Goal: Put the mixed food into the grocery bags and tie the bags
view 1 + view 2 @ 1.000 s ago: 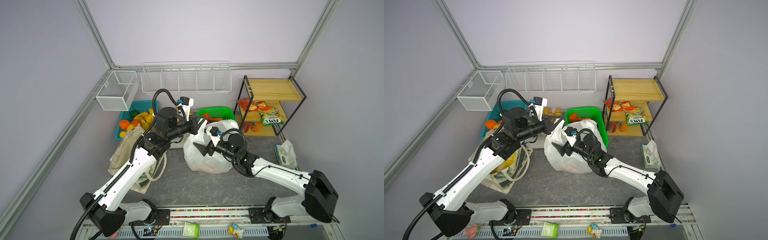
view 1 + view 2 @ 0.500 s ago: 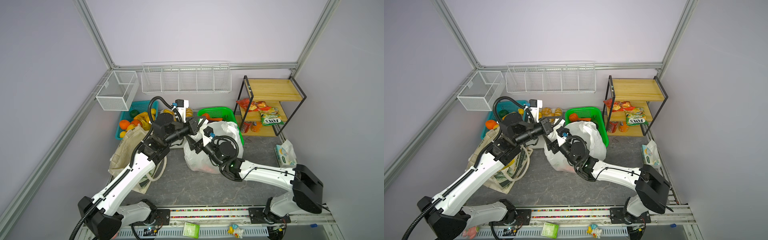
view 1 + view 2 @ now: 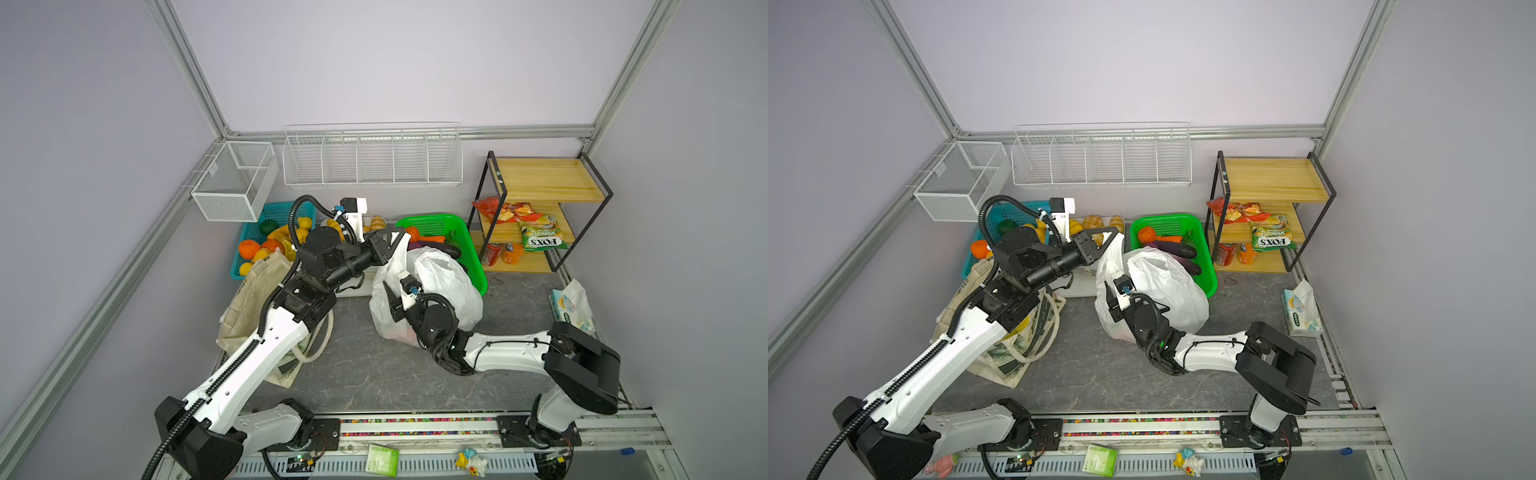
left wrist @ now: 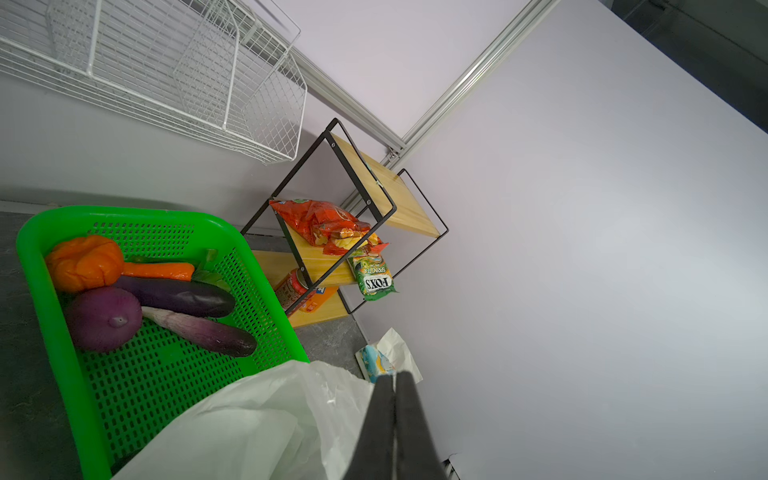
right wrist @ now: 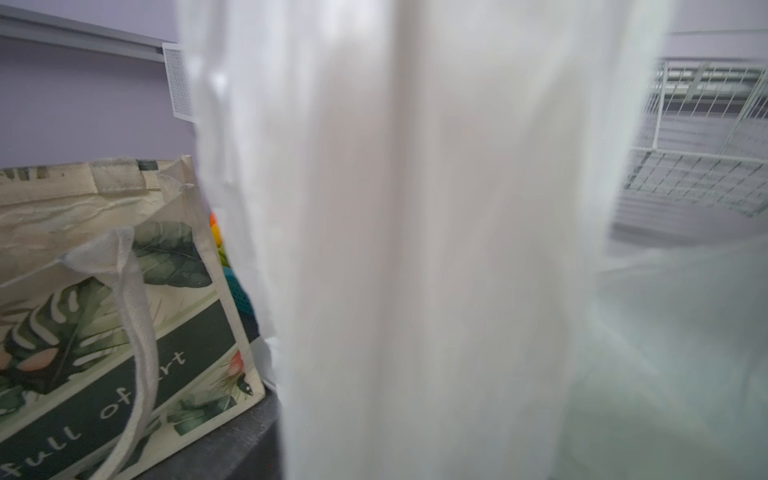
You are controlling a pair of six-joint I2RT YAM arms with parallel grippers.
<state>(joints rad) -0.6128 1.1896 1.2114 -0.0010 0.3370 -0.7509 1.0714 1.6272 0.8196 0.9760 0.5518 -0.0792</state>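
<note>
The white plastic bag [image 3: 440, 282] [image 3: 1167, 286] stands bulging in mid-floor. My left gripper [image 3: 398, 241] [image 3: 1111, 241] [image 4: 395, 374] is shut on the bag's handle and holds it up, stretched taut. My right gripper [image 3: 392, 297] [image 3: 1112, 303] presses into the bag's left side. Plastic [image 5: 415, 249] fills the right wrist view and hides its fingers. The cream tote [image 3: 253, 291] [image 3: 967, 291] [image 5: 104, 270] slumps to the left under my left arm. A purple onion [image 4: 104, 318] and an orange carrot [image 4: 158, 270] lie in the green basket [image 4: 79, 374] behind the bag.
A teal basket of fruit [image 3: 266, 232] and a tray of croissants [image 3: 376, 222] sit at the back. A wooden shelf [image 3: 540, 208] with red and FOX'S packets stands at the back right. A tissue packet [image 3: 571, 303] lies by the right wall. Wire baskets [image 3: 370, 158] hang on the back wall.
My right gripper has moved down a little at the left side of the plastic bag, and its arm has folded low. My left gripper still holds the handle up.
</note>
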